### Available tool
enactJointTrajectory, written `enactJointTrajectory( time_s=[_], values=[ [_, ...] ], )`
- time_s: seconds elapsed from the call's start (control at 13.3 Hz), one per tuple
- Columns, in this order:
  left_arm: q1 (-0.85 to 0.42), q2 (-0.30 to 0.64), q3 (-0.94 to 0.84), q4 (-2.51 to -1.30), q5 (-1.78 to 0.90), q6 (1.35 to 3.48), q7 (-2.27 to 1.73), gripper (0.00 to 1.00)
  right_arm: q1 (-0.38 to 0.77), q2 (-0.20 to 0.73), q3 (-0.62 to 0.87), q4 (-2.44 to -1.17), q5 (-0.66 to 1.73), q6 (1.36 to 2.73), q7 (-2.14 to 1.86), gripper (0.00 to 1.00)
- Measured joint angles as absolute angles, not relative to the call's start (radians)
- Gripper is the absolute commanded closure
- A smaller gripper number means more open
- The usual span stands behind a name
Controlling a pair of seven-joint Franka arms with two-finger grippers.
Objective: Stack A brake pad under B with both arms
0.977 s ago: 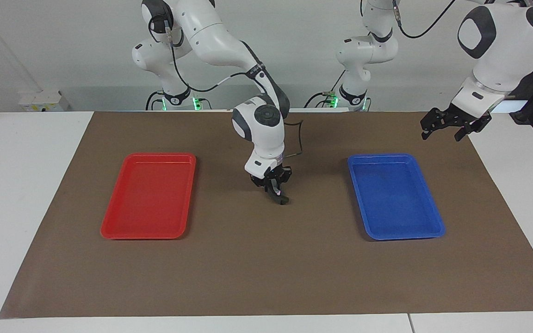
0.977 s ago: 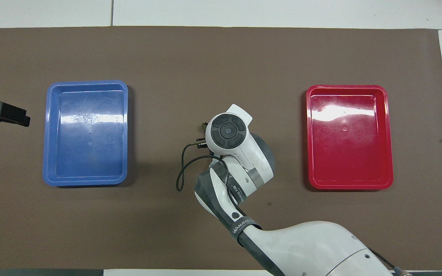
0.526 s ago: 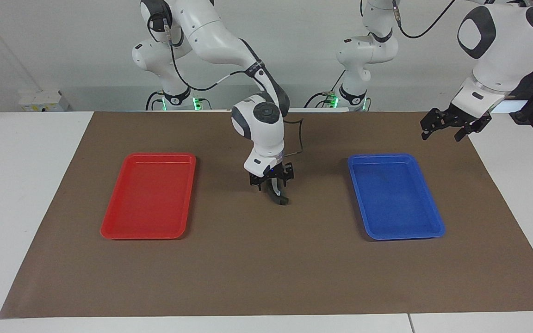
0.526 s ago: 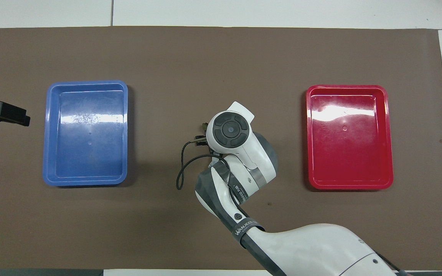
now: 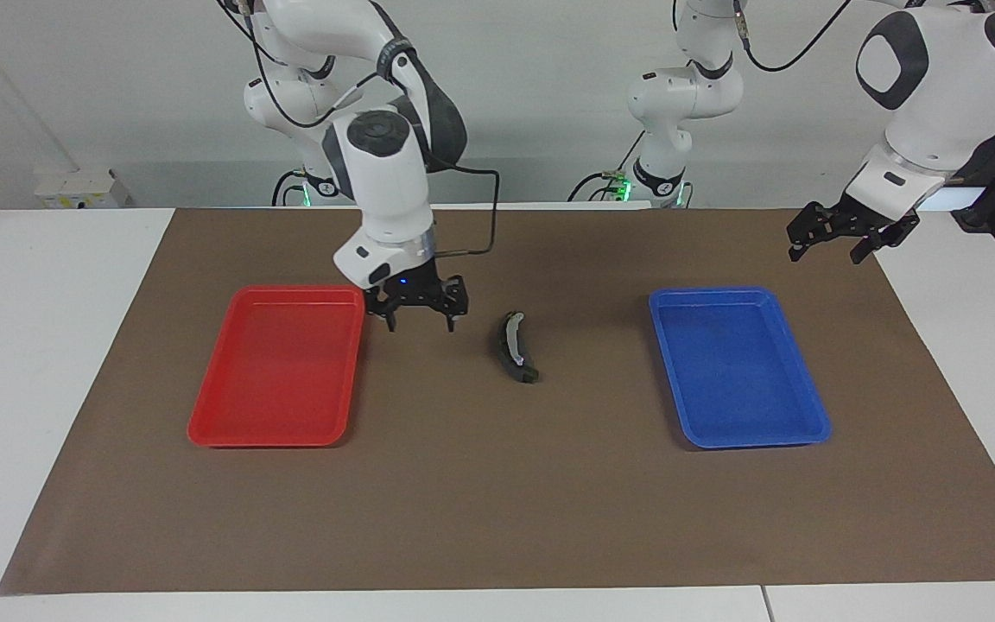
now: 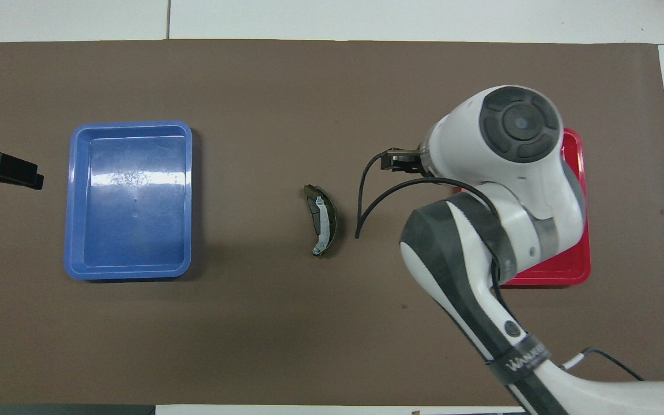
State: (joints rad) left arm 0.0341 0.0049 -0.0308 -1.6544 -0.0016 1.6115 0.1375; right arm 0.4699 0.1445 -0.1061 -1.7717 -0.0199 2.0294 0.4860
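Overhead view is showing the long curved brake shoe (image 6: 323, 219) lying on the brown mat (image 6: 309, 334) midway between the blue tray (image 6: 75, 202) and the red tray (image 6: 583, 173), silver strip facing up. A darker edge is peeking out along its outer curve, probably the small brake pad (image 6: 335, 222) sitting beneath it, but I cannot tell how squarely the 2 pieces are lining up. Facing view is giving the same read: the shoe (image 5: 516, 347) is resting flat, nothing touching it. The right gripper (image 5: 420, 317) is hanging above the mat beside the red tray (image 5: 204, 428), toward the right arm's end, fingers spread wide and carrying nothing; that spot looks like a clear-off position so the stack is sitting undisturbed. The left gripper (image 5: 834, 248) is waiting over the mat's corner near the blue tray (image 5: 817, 423), at the left arm's end, jaws apart and empty, well away from the stack. Judging from this layout, the stacking is looking finished or nearly so, with both arms keeping out of the centre to avoid knocking the shoe off the pad.
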Motion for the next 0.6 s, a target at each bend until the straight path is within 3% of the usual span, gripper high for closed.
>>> enactJointTrajectory(
  time_s=[0.6],
  values=[
    [0.034, 0.005, -0.031, -1.654, -0.002, 1.612, 0.137, 0.00, 0.190, -0.044, -0.107, -1.770, -0.042, 1.811, 0.244, 0.00]
  ],
)
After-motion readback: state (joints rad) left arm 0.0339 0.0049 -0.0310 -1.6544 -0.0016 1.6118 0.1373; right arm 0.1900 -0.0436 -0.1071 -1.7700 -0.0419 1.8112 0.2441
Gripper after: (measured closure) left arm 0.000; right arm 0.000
